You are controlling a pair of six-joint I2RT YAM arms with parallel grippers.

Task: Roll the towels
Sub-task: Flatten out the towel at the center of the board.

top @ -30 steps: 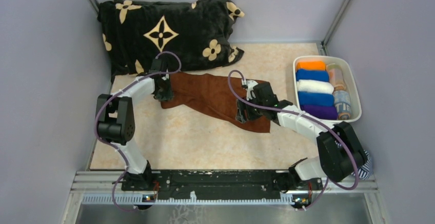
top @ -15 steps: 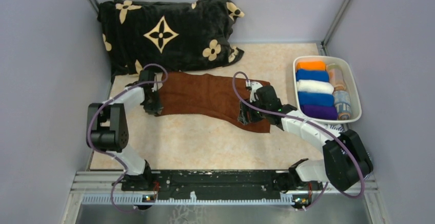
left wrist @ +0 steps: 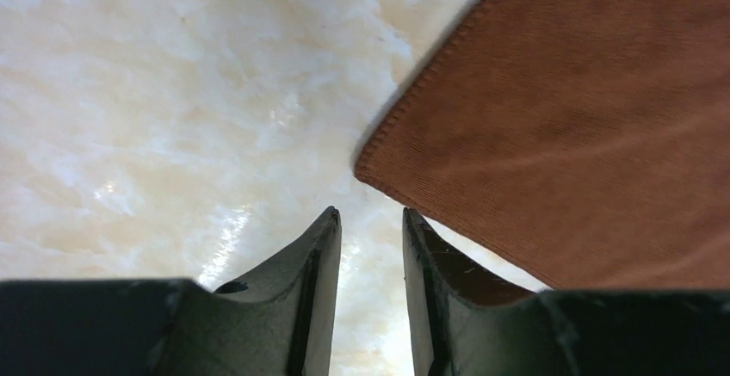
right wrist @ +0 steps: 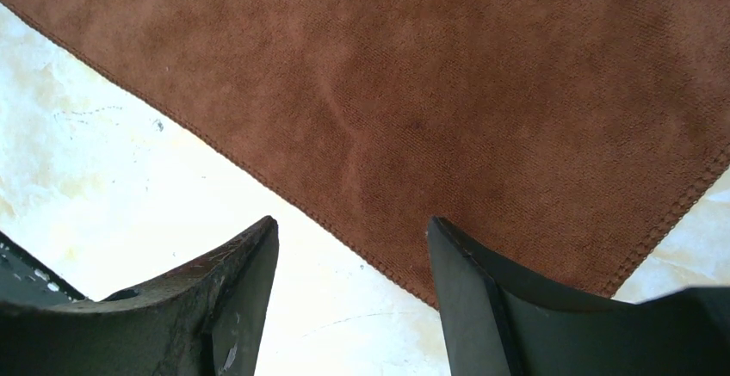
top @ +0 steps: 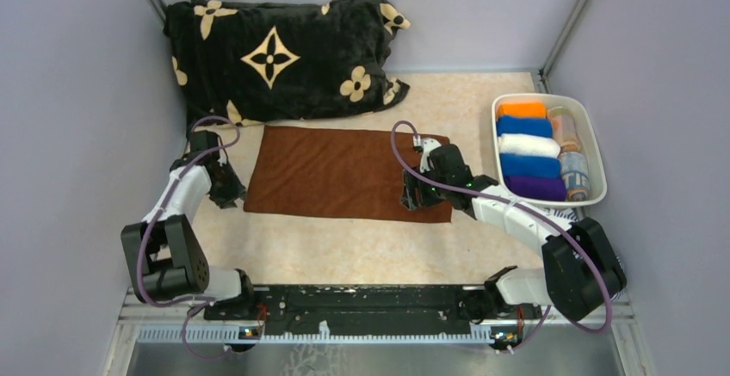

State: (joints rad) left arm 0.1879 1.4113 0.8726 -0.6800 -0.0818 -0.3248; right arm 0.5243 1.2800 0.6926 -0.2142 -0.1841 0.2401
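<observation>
One brown towel (top: 336, 169) lies spread flat on the desk (top: 344, 247), roughly squared up with no fold in it. It looks laid out that way so that it can be rolled evenly from one edge.

The left hand (left wrist: 370, 214) sits just off the towel's near left corner, low over the bare desk. Its fingers are a narrow gap apart with nothing between them, and the corner lies just ahead of the tips without touching them. The right hand (right wrist: 353, 221) hovers at the towel's near right corner, fingers well apart and straddling the hemmed edge without clamping it. With one hand at each near corner, the pair seems placed to lift the near edge and start the roll. That is a judgement, not something seen.

To the right of the towel stands one white tray (top: 541, 97). It holds five plain rolls (top: 523, 126) in a row (orange, blue, white, blue, purple), with two printed rolls (top: 564, 128) beside them. That makes seven towels rolled and at least two left to roll, the brown one and a striped one under the right arm. Behind the towel lies one black flowered blanket (top: 275, 49), touching or nearly touching its far edge.
</observation>
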